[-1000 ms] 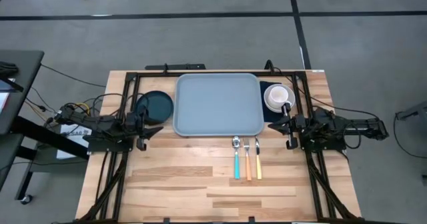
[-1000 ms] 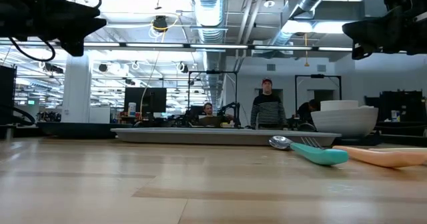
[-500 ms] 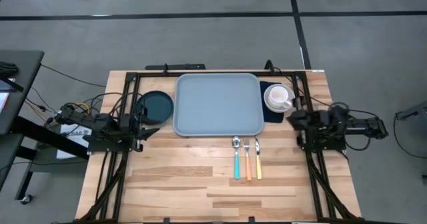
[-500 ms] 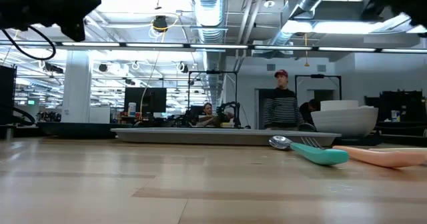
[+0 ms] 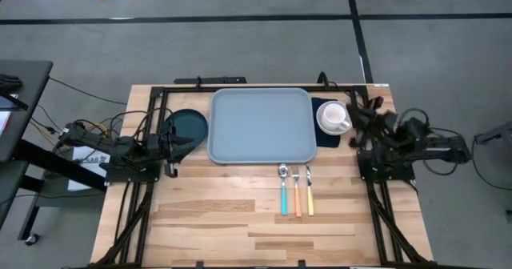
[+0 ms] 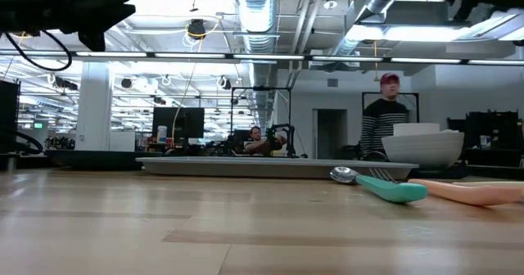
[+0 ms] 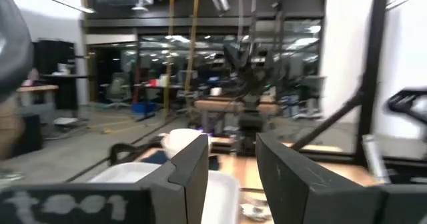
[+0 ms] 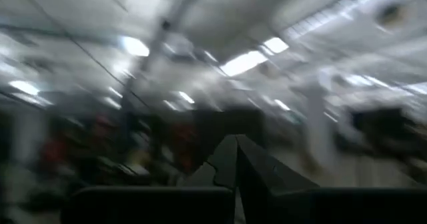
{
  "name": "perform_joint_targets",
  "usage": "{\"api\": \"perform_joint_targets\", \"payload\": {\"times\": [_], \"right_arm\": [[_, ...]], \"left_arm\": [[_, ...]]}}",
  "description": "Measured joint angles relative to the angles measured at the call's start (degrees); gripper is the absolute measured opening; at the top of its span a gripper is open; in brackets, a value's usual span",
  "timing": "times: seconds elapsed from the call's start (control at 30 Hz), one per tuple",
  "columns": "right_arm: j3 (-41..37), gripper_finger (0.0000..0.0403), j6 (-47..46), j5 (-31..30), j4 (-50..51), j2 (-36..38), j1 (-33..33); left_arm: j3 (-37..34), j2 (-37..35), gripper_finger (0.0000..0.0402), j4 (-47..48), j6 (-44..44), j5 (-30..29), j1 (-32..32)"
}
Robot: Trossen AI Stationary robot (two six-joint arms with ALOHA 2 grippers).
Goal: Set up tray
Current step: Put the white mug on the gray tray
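Centrally, tray (image 5: 261, 126) between left gripper (image 5: 181, 143) and right gripper (image 5: 362, 113).

Lighting and clarity, for your reference: even overhead light on the table (image 5: 240, 221), soft short shadows, no harsh glare. Bright ceiling strip lights (image 6: 246, 58) fill your low view. Your right wrist view is heavily motion-blurred; your left wrist view slightly soft, background hazy.

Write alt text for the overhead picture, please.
An empty light blue-grey tray sits on a wooden table between two robot arms, with a teal plate left of it, a white cup right, and three utensils in front.
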State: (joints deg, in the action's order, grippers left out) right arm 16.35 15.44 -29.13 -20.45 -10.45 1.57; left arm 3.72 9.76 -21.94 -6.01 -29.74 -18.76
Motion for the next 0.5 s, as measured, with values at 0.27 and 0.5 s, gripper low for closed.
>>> {"api": "perform_joint_targets", "payload": {"times": [0.27, 0.5], "right_arm": [[30.7, 0.0000, -5.0, -11.6, 45.1, -28.0, -6.6], [50.3, 0.0000, -9.0, 1.0, 78.6, -44.4, -16.8]], "left_arm": [[12.9, 11.5, 0.0114, 13.5, -3.5, -3.9, 4.3], [21.7, 17.9, 0.0114, 25.8, -3.2, 4.2, 9.7]]}}
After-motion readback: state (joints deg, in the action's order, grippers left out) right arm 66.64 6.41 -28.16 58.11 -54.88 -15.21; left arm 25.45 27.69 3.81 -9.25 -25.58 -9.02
